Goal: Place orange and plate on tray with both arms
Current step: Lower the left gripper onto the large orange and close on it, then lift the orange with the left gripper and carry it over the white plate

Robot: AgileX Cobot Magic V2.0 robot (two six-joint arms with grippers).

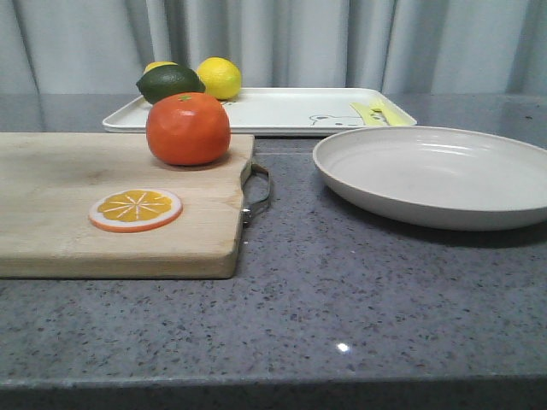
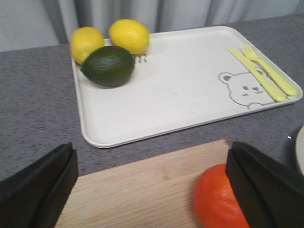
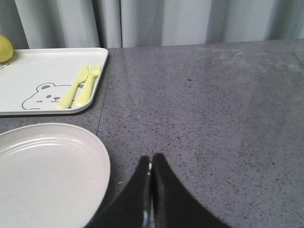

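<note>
Front view: orange [image 1: 188, 128] near board edge; left hand [image 2: 152, 185] released, right hand [image 3: 151, 183] clenched.

Speckled grey stone-look countertop [image 1: 359, 299], smooth with faint sheen. Pale, matt wooden cutting board [image 1: 85, 231] with metal handle [image 1: 259, 195] at its end. Glossy, finely dimpled orange [image 1: 188, 128]. Matt off-white plate [image 1: 444, 175]. Smooth white plastic-looking tray [image 2: 175, 90]. Black matt gripper fingers [image 3: 164, 199].

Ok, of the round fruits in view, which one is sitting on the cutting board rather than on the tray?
The orange, the big deep-orange one on the wooden cutting board. The two lemons and the dark green fruit all lie on the tray.
</note>
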